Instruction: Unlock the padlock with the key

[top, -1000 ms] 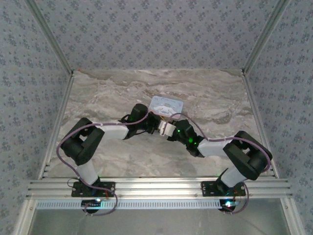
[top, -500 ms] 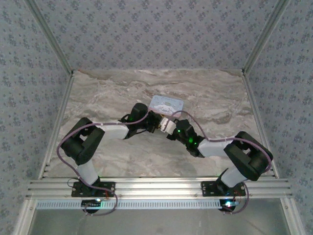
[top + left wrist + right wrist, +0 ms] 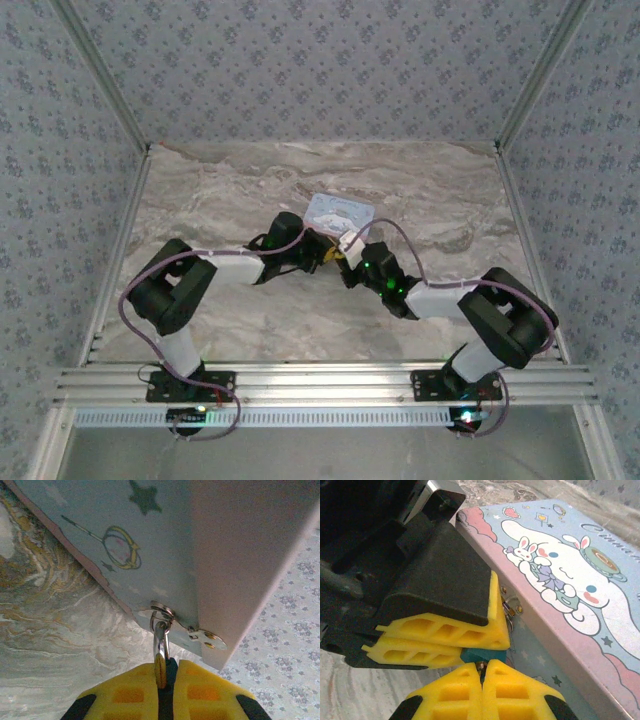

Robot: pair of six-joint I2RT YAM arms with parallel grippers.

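Ahead of the right gripper (image 3: pixel 482 679), clamped on the key (image 3: pixel 481 666), the padlock (image 3: pixel 483 655) seems light, stiff and slippery, so the left gripper (image 3: pixel 165 676) clenches its body.

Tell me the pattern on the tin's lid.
The tin lid is pale blue with white cartoon characters, pink clouds and stars; clearest in right wrist view.

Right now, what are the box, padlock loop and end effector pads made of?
Box: looks like printed tin, satin, with riveted metal hasp. Padlock loop: bright polished steel, probably. End effector pads: yellow moulded plastic or rubber, matte, ribbed cavities.
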